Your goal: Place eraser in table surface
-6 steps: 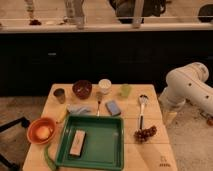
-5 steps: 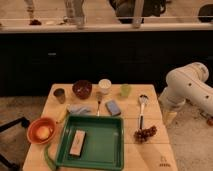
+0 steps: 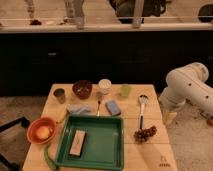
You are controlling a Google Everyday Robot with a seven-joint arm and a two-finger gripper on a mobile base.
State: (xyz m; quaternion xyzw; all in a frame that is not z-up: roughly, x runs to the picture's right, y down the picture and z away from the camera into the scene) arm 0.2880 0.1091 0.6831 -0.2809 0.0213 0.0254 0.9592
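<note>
Currently the eraser (image 3: 77, 143) lies in the green tray (image 3: 106, 142), close to its left rim. Bare bench (image 3: 150, 155) shows at lower right. The gripper (image 3: 169, 116) hangs just beyond the bench's right edge; I cannot tell its state.

The tool (image 3: 168, 118) hangs low at the right, just off the right edge of the surface (image 3: 150, 150), a pale wooden top of planks. Behind the tool and across the whole width runs a dark, almost black wall of cabinet fronts (image 3: 125, 60). Above that, a pale ledge (image 3: 100, 27) crosses the room, with light upright posts (image 3: 79, 12) standing on it. Beneath and to the right of the tool lies a speckled grey-beige floor (image 3: 192, 145). Far to the tool's left, beyond the surface, a black frame (image 3: 12, 125) rests on the floor. The light is warm and dim.
</note>
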